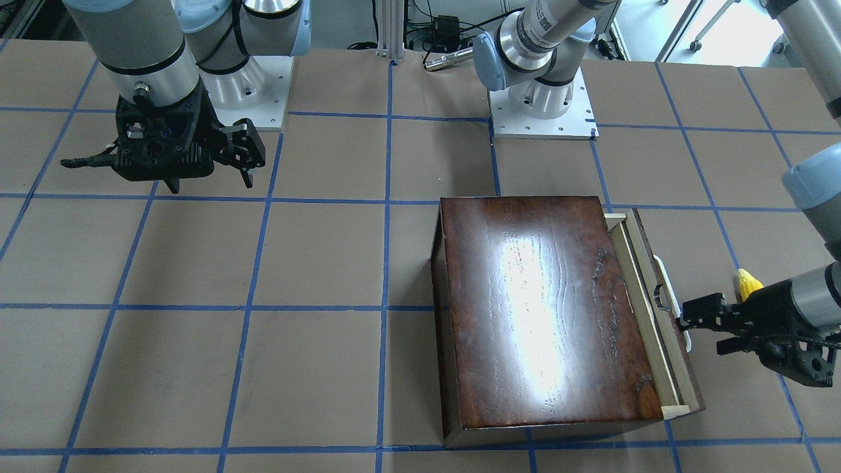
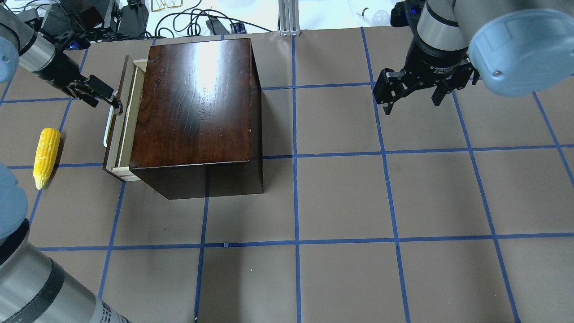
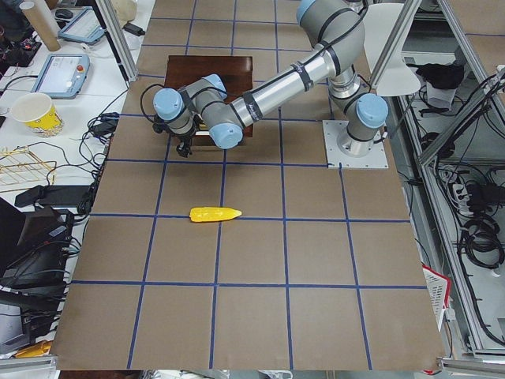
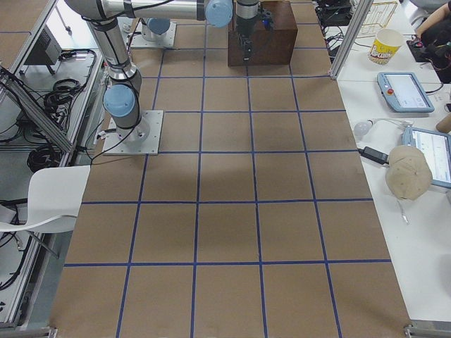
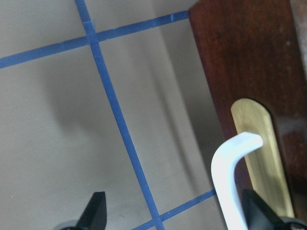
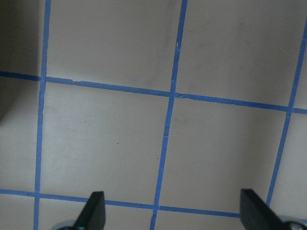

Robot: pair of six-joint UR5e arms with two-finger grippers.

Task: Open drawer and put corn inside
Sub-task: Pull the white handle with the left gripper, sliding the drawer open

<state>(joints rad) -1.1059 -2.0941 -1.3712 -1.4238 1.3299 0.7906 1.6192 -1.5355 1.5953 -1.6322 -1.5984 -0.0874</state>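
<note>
The table (image 2: 341, 197) is covered in brown paper crossed by a grid of blue tape lines (image 2: 296, 157). At the top edge of the overhead view an aluminium post (image 2: 287, 18) stands among black cables (image 2: 193, 20), with a light bulb (image 2: 381, 17) further right. In the exterior left view a paper cup (image 3: 35, 113) with yellow print sits at the left edge, just below a tablet (image 3: 65, 73). In the exterior right view a beige cap (image 4: 409, 170) lies at the right, beside a second tablet (image 4: 433, 155), and a white chair (image 4: 49, 201) stands at the left edge.
</note>
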